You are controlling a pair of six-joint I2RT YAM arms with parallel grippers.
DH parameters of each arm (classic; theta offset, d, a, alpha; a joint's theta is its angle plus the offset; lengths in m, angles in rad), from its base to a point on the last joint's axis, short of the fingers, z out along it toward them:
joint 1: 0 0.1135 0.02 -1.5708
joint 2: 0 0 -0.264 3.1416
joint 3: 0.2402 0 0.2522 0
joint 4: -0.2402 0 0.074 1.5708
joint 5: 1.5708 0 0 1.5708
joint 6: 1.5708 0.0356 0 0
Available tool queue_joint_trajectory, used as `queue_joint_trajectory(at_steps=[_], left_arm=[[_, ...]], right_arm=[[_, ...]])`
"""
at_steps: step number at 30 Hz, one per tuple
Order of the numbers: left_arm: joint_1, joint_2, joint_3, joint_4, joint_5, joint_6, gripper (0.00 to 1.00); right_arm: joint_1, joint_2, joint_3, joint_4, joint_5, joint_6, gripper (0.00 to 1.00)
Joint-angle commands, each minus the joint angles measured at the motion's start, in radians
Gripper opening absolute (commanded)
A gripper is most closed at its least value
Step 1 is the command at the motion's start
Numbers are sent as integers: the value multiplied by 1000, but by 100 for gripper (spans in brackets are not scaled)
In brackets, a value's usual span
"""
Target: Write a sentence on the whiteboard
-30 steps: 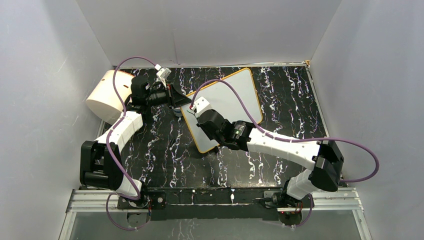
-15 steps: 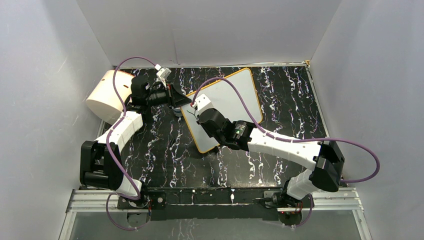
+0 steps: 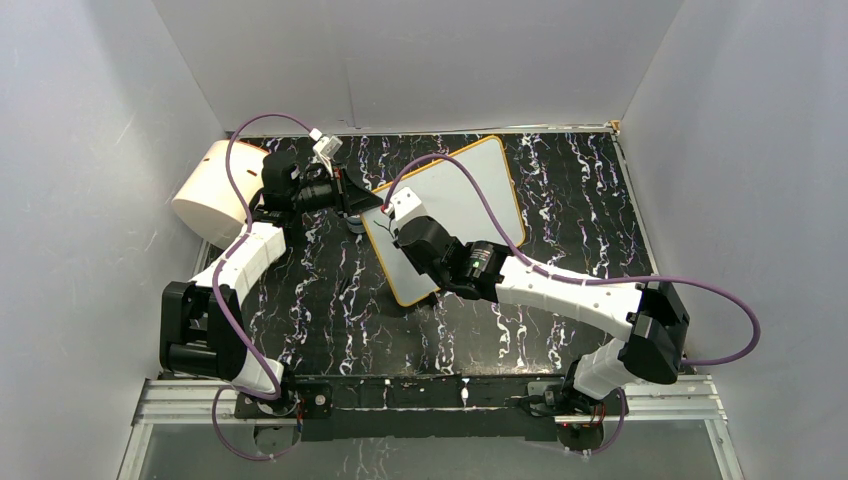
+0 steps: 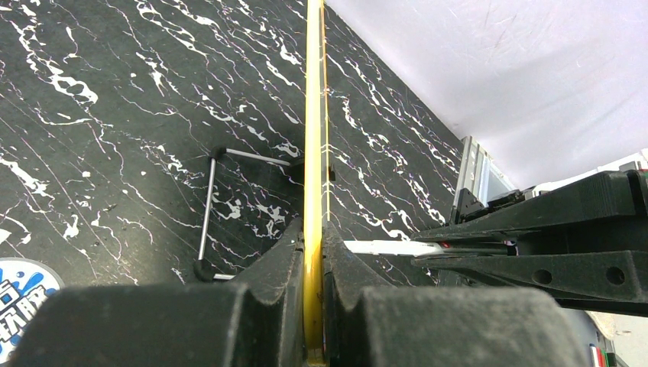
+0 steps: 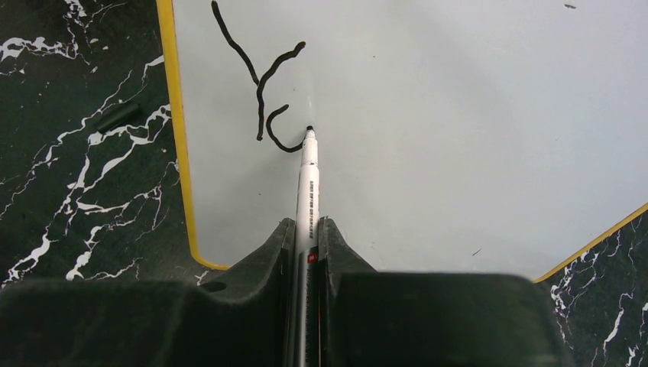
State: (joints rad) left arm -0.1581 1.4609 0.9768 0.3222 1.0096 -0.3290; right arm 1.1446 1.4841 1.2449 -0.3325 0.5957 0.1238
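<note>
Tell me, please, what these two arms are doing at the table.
The left claw is shut on the yellow rim of the whiteboard, steadying it. The right claw grips a marker whose tip touches the board. Of the sentence, only a Y and the start of the next letter are written. The cap lies on the table beside the board.

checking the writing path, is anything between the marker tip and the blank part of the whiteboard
Nothing visible. The marker, shut in the right end effector, touches the whiteboard beside the first strokes; the white surface ahead is bare. A small dark piece lies off the board.
</note>
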Motion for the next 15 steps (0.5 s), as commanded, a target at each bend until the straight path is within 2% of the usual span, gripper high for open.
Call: queue_joint_trajectory(at_steps=[1,15], left_arm=[[-27,15,-27,-57,46,36,0],[-26,15,-27,-58,44,37,0]], right_arm=[[-14,-28,-7,111,10,-7,0],[-14,-24,1,110,-40,-15,0]])
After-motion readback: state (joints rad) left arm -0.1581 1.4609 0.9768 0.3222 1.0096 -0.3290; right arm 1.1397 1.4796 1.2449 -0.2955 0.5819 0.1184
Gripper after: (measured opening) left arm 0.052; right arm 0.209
